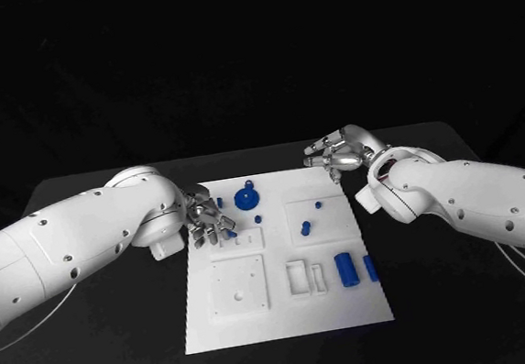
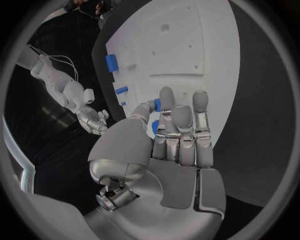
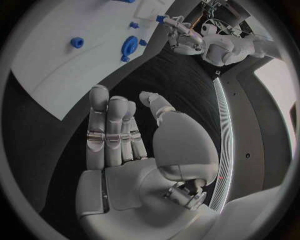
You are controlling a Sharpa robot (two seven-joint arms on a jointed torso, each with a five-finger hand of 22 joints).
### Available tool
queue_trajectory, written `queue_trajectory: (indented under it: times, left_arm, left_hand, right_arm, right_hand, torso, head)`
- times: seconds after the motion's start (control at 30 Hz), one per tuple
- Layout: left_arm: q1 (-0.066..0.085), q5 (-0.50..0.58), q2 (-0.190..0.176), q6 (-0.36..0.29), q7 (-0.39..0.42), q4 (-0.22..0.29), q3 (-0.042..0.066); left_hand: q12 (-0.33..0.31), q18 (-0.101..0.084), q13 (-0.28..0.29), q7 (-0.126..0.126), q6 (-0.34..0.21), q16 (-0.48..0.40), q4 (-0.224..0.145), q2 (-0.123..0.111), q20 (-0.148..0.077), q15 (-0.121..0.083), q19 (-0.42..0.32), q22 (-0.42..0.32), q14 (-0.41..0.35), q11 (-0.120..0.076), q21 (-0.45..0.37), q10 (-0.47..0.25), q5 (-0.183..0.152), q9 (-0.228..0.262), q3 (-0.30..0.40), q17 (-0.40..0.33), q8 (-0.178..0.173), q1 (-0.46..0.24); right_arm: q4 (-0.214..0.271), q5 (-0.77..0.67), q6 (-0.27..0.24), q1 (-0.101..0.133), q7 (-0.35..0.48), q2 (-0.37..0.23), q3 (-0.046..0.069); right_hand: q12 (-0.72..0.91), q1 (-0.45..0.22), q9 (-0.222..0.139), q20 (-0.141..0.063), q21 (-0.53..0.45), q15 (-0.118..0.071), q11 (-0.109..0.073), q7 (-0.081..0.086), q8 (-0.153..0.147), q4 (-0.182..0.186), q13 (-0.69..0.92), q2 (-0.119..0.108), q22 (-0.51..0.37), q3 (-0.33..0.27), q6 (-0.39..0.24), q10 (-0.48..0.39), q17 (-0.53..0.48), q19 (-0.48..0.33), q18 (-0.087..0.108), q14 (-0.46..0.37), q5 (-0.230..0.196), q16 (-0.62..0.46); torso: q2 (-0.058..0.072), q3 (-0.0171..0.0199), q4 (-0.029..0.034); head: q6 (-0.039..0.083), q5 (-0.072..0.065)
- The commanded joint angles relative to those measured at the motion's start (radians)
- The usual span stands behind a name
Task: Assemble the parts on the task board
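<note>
White task board (image 1: 289,312) on a black table (image 1: 115,352), blue parts: a round blue knob (image 1: 247,199), a blue cylinder (image 1: 347,268), a small blue peg (image 1: 305,227), two white arms, silver left hand (image 1: 208,222), silver right hand (image 1: 336,156).

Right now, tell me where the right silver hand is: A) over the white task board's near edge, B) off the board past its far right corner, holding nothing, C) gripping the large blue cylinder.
B: the right silver hand sits past the far right corner of the white task board, its fingers holding nothing.
</note>
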Motion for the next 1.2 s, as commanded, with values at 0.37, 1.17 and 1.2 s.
queue_trajectory:
  times: [0.37, 1.17, 1.2]
  left_arm:
    - [0.019, 0.055, 0.091, 0.258, -0.038, -0.143, 0.002]
    - [0.021, 0.022, 0.110, 0.188, -0.044, -0.152, 0.001]
    - [0.021, 0.022, 0.109, 0.184, -0.043, -0.151, 0.001]
  left_hand:
    - [-0.004, 0.003, 0.002, -0.002, -0.012, 0.008, -0.225, 0.009, 0.003, 0.001, -0.021, 0.022, -0.012, -0.009, 0.027, 0.048, 0.027, 0.077, 0.205, 0.003, 0.003, -0.014]
    - [0.008, 0.004, 0.009, -0.002, -0.012, 0.015, -0.223, 0.007, 0.002, 0.000, -0.017, 0.021, -0.006, -0.011, 0.035, 0.049, 0.025, 0.080, 0.201, 0.005, 0.002, -0.012]
    - [0.009, 0.004, 0.009, -0.002, -0.012, 0.015, -0.223, 0.007, 0.002, 0.000, -0.016, 0.021, -0.006, -0.012, 0.035, 0.049, 0.023, 0.079, 0.201, 0.005, 0.002, -0.012]
  right_arm:
    - [-0.004, 0.000, 0.011, -0.001, 0.006, 0.010, 0.000]
    - [-0.006, 0.001, 0.012, -0.001, 0.007, 0.012, 0.000]
    - [-0.006, 0.001, 0.012, -0.001, 0.007, 0.012, 0.000]
  right_hand:
    - [0.003, -0.011, -0.002, -0.001, 0.006, -0.001, -0.003, 0.003, -0.004, 0.003, 0.002, 0.000, -0.002, 0.004, 0.002, -0.005, 0.002, 0.040, 0.019, 0.004, 0.008, -0.003]
    - [0.003, -0.011, -0.002, -0.001, 0.006, -0.001, -0.003, 0.003, -0.004, 0.003, 0.002, 0.000, -0.002, 0.004, 0.002, -0.005, 0.002, 0.040, 0.019, 0.004, 0.008, -0.003]
    - [0.002, -0.011, -0.002, -0.001, 0.007, -0.001, -0.003, 0.003, -0.004, 0.001, 0.002, 0.001, -0.002, 0.003, 0.003, -0.005, 0.002, 0.041, 0.019, 0.004, 0.008, -0.003]
  torso:
    - [-0.001, 0.0000, 0.0025]
    - [-0.003, -0.0008, 0.0039]
    - [-0.003, -0.0007, 0.0036]
  head:
    - [-0.011, 0.001]
    - [-0.003, -0.005]
    - [-0.002, -0.005]
